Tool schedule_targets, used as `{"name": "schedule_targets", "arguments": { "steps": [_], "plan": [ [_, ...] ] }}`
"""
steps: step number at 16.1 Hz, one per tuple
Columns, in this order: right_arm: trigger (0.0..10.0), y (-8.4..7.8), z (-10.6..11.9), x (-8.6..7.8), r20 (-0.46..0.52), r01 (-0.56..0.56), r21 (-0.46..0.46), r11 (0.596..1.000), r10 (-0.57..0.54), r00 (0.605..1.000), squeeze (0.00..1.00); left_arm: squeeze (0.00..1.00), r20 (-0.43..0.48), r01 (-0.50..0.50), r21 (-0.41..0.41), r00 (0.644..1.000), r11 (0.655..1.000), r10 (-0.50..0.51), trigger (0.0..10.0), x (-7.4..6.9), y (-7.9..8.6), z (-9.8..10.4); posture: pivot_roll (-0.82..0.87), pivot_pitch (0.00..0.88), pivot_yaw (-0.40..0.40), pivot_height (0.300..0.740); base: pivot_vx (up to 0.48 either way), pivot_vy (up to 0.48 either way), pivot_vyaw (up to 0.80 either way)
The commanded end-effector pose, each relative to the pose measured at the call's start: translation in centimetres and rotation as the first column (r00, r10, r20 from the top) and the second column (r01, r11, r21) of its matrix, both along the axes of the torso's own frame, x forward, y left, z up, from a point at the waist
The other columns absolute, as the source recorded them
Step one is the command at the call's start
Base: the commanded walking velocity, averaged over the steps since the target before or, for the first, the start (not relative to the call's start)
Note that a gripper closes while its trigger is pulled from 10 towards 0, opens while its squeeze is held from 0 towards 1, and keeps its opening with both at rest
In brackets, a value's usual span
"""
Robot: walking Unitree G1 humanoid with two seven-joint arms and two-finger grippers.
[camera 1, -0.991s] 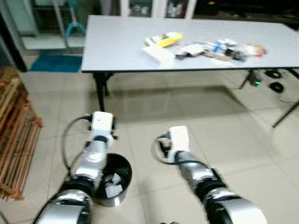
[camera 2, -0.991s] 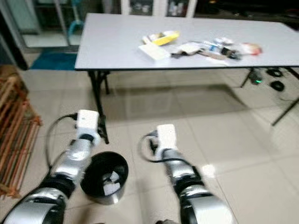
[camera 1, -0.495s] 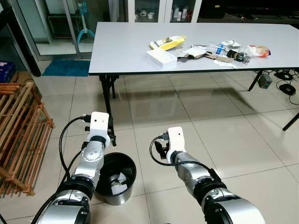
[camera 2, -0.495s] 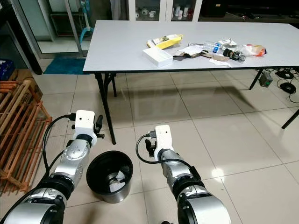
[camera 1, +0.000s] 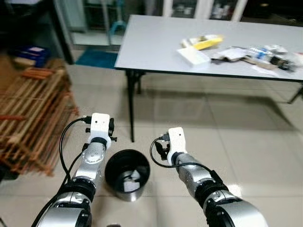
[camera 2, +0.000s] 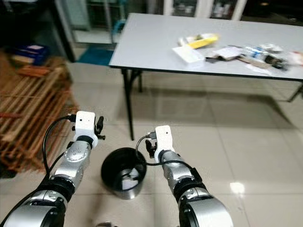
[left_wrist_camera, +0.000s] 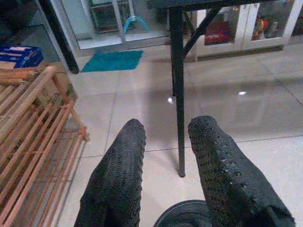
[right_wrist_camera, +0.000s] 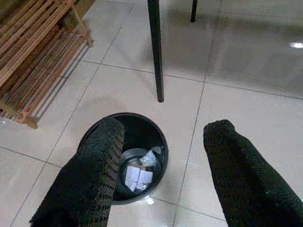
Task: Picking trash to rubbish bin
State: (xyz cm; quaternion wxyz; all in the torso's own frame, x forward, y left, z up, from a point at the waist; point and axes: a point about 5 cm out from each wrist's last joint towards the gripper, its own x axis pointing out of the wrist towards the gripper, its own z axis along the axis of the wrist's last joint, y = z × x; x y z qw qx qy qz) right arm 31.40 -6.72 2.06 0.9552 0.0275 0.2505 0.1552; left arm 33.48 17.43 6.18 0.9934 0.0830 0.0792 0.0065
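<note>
A black round bin [camera 1: 127,175] stands on the tiled floor between my two arms, with crumpled paper [right_wrist_camera: 137,174] at its bottom. My right gripper [right_wrist_camera: 165,126] hovers above and beside it, open, fingers wide apart and nothing between them. My left gripper [left_wrist_camera: 168,125] is held low beside the bin, open and holding nothing, facing a black table leg [left_wrist_camera: 177,94]. Ahead, a pile of trash [camera 1: 246,51] lies on the grey table [camera 1: 151,47], with a yellow packet [camera 1: 206,43] and a white box [camera 1: 192,56] among it.
A wooden slatted rack [camera 1: 33,113] leans at the left, close to my left arm. The table's black leg [camera 1: 130,106] stands just beyond the bin. A blue mat [camera 1: 99,57] lies by glass doors at the back. Open tiled floor [camera 1: 246,137] stretches to the right.
The whole picture has shifted right and blurred, so the camera has turned left; more of the wooden rack shows. Both arms keep their pose and the bin stays between them.
</note>
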Motion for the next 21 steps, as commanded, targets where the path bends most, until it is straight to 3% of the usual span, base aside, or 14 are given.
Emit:
{"name": "schedule_targets", "arguments": {
  "steps": [1, 21],
  "plan": [
    [10.0, -0.23, 0.18, 0.2, 0.009, 0.015, 0.006, 1.0, -0.015, 1.0, 0.0, 0.0, -0.012, 0.01, 0.005, 1.0, 1.0, -0.009, 10.0, -0.04, -0.24, -0.18, 0.04, 0.022, -0.028, 0.737, 0.0, 0.0, 0.0],
    [10.0, -0.2, 0.04, 0.08, 0.006, -0.013, -0.023, 1.0, 0.013, 1.0, 0.0, 0.0, -0.016, 0.002, 0.025, 1.0, 1.0, -0.001, 10.0, -0.15, -0.05, -0.33, 0.04, 0.035, -0.034, 0.737, 0.0, -0.291, 0.0]
  ]
}}
